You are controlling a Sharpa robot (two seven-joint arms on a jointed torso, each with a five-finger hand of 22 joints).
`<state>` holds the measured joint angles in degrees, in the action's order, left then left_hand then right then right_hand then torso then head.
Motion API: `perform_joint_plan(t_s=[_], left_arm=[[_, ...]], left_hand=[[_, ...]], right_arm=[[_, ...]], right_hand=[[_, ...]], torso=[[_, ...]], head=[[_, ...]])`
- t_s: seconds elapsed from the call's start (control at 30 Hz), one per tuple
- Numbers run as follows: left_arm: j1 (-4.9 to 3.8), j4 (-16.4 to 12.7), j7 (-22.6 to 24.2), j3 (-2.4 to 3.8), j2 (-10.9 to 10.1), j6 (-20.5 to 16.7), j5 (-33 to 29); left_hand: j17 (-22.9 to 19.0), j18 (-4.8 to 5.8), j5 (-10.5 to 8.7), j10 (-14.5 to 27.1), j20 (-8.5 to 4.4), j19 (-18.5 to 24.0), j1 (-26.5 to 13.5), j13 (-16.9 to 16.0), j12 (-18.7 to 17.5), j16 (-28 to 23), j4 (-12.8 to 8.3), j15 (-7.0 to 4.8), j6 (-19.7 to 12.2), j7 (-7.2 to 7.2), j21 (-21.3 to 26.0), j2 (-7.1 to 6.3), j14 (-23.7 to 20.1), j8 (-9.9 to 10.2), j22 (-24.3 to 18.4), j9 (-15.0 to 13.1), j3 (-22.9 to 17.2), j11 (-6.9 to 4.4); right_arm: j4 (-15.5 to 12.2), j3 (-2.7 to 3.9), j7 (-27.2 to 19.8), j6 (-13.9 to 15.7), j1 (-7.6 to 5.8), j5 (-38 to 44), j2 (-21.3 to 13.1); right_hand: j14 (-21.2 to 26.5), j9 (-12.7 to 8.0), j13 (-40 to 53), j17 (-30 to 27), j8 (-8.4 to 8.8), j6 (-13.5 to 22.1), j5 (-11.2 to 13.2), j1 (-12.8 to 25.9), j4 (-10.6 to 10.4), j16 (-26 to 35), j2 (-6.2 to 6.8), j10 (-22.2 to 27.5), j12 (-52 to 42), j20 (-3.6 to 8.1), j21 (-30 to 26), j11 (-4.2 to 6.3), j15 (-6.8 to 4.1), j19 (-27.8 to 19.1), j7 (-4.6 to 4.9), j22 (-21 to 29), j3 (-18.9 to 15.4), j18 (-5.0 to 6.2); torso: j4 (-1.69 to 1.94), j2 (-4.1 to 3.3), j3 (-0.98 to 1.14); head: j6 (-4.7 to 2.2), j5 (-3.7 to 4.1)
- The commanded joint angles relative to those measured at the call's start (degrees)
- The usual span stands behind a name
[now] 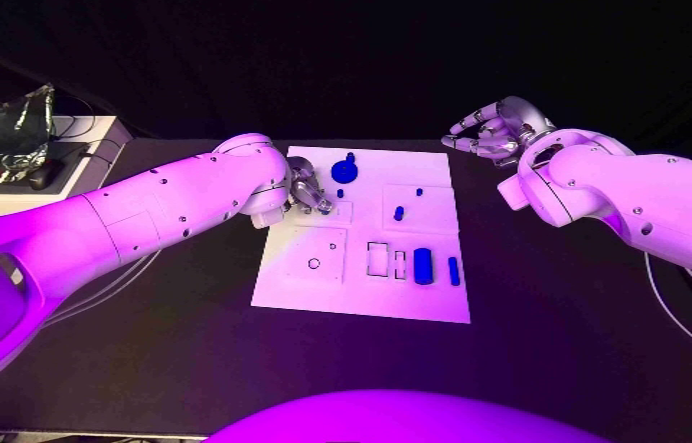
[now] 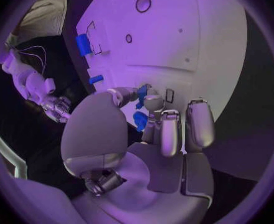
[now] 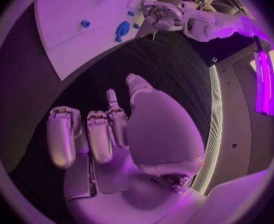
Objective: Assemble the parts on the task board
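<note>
The white task board [image 1: 296, 285] lies mid-table. My left hand [image 1: 306, 189] rests over its far left part; in the left wrist view thumb and a fingertip [image 2: 153, 102] pinch a small blue peg [image 2: 141, 95]. A round blue part [image 1: 345, 171] sits just beside that hand. Two more small pegs [image 1: 400, 213] stand mid-board, and a blue block [image 1: 423, 265] and a thin blue bar [image 1: 453, 270] lie near the board's front right. My right hand [image 1: 490, 131] hovers off the board's far right corner, fingers nearly closed, holding nothing. The right wrist view shows the board [image 3: 62, 40] and my left hand [image 3: 165, 15].
A ring-shaped recess [image 1: 313, 262] and a rectangular slot [image 1: 378, 258] mark the board's front half. A white box with cables [image 1: 43, 153] sits at the table's far left edge. Black table [image 1: 562, 323] surrounds the board.
</note>
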<state>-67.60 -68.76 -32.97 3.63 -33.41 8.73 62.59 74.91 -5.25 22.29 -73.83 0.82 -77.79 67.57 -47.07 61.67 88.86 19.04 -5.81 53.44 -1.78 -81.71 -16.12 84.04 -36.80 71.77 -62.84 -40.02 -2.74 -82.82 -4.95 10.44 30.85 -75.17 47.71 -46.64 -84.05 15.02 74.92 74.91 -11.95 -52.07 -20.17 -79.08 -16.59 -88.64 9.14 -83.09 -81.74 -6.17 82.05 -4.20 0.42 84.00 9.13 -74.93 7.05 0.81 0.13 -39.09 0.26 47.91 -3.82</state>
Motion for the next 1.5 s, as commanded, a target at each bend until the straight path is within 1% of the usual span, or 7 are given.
perform_joint_plan(t_s=[0.03, 0.43, 0.9, 1.07, 1.17, 1.27, 1.5], left_arm=[[0.22, 0.2, -1.4, -0.17, -0.2, 0.8, 1.3], [0.22, 0.1, -1.4, -0.18, -0.4, 1.4, 1.2], [0.22, 0.1, -1.4, -0.20, -0.4, 1.7, 1.6], [0.22, 0.2, -1.3, -0.21, -0.2, 1.5, 1.1], [0.22, 0.2, -1.2, -0.21, -0.2, 1.4, 0.7], [0.22, 0.3, -1.1, -0.22, -0.1, 1.2, 0.3], [0.22, 0.4, -1.0, -0.24, -0.1, 1.3, -0.1]], left_hand=[[12.6, 1.10, 0.19, -0.2, 0.34, 0.0, 0.1, -0.1, -0.3, -0.1, -12.9, 0.41, 0.4, 0.06, -0.1, 0.78, 5.3, -0.2, 0.1, -0.1, -12.8, 0.33], [12.7, 1.07, 0.07, -0.2, 0.35, 0.0, -0.3, 0.1, -0.4, -0.1, -13.0, 0.45, 0.4, 0.01, 0.0, 0.74, 5.3, -0.2, 0.0, -0.2, -12.8, 0.39], [12.7, 1.08, 0.04, -0.2, 0.36, 0.0, -0.4, 0.2, -0.5, -0.1, -13.0, 0.46, 0.4, 0.00, -0.1, 0.76, 5.3, -0.2, 0.0, -0.2, -12.9, 0.40], [12.5, 1.07, -0.49, 0.0, 0.47, 0.1, -1.8, 1.1, -1.1, -0.2, -12.9, 0.56, 0.3, 0.03, 0.0, 0.38, 5.2, -0.1, -0.1, -0.4, -12.5, 0.44], [12.4, 1.05, -0.77, -0.1, 0.52, 0.2, -3.1, 1.3, -1.2, -0.2, -12.4, 0.52, 0.4, 0.24, 0.1, 0.39, 5.2, 0.0, -0.1, -0.5, -11.4, 0.35], [12.3, 1.04, -1.00, -0.1, 0.44, 0.3, -4.6, 1.6, -1.3, -0.3, -11.4, 0.35, 0.8, 0.59, 0.2, 0.73, 5.2, 0.3, -0.2, -0.4, -8.7, 0.14], [12.1, 1.02, -1.13, 0.1, 0.30, 0.3, -5.8, 1.8, -1.4, -0.4, -10.3, 0.23, 1.3, 0.73, 0.4, 0.79, 5.1, 0.7, -0.3, -0.3, -5.1, 0.04]], right_arm=[[0.0, 0.02, -0.6, -0.8, 0.02, 0.3, 0.0], [0.0, 0.02, -0.6, -0.8, 0.02, 0.3, 0.0], [-0.1, 0.02, -0.6, -0.8, 0.02, 0.3, -0.1], [-0.1, 0.02, -0.6, -0.8, 0.02, 0.3, -0.1], [-0.1, 0.02, -0.6, -0.8, 0.02, 0.3, -0.1], [-0.1, 0.02, -0.6, -0.7, 0.02, 0.3, -0.1], [-0.1, 0.02, -0.6, -0.8, 0.02, 0.3, -0.1]], right_hand=[[-4.6, 0.1, 7.0, 9.4, -0.29, 0.4, -0.3, 0.4, 0.0, 0.3, -0.03, 0.4, 0.4, 0.42, -0.3, 0.00, -0.51, 2.6, -0.08, -9.6, 0.2, 1.16], [-4.6, 0.1, 7.0, 9.4, -0.29, 0.4, -0.3, 0.4, 0.0, 0.3, -0.03, 0.4, 0.4, 0.42, -0.3, 0.00, -0.51, 2.6, -0.08, -9.6, 0.2, 1.16], [-4.6, 0.1, 7.0, 9.4, -0.29, 0.4, -0.3, 0.4, 0.0, 0.3, -0.03, 0.4, 0.4, 0.42, -0.3, 0.00, -0.51, 2.6, -0.08, -9.6, 0.2, 1.16], [-4.6, 0.2, 6.9, 9.3, -0.56, 0.6, -0.3, 0.5, 0.0, 0.3, 0.05, 0.5, 0.4, 0.44, -0.5, 0.01, -0.53, 2.6, -0.09, -9.5, 0.3, 1.19], [-4.6, 0.2, 6.9, 9.3, -0.56, 0.6, -0.3, 0.5, 0.0, 0.3, 0.05, 0.5, 0.4, 0.44, -0.5, 0.01, -0.53, 2.6, -0.09, -9.5, 0.3, 1.19], [-4.6, 0.2, 6.9, 9.3, -0.56, 0.6, -0.3, 0.5, 0.0, 0.3, 0.05, 0.5, 0.4, 0.44, -0.5, 0.01, -0.53, 2.6, -0.09, -9.5, 0.3, 1.19], [-4.6, 0.2, 6.9, 9.2, -0.60, 0.6, -0.3, 0.6, 0.0, 0.4, 0.07, 0.5, 0.4, 0.44, -0.5, 0.01, -0.53, 2.5, -0.09, -9.5, 0.3, 1.20]], torso=[[-0.01, -0.02, 0.01], [-0.04, 0.00, 0.12], [-0.04, -0.03, 0.07], [-0.04, -0.04, 0.07], [-0.06, -0.04, 0.08], [-0.03, -0.05, 0.06], [-0.01, -0.01, 0.08]], head=[[0.07, -0.03], [0.12, -0.03], [0.11, -0.03], [0.04, -0.04], [0.07, -0.03], [0.10, 0.01], [0.24, -0.05]])
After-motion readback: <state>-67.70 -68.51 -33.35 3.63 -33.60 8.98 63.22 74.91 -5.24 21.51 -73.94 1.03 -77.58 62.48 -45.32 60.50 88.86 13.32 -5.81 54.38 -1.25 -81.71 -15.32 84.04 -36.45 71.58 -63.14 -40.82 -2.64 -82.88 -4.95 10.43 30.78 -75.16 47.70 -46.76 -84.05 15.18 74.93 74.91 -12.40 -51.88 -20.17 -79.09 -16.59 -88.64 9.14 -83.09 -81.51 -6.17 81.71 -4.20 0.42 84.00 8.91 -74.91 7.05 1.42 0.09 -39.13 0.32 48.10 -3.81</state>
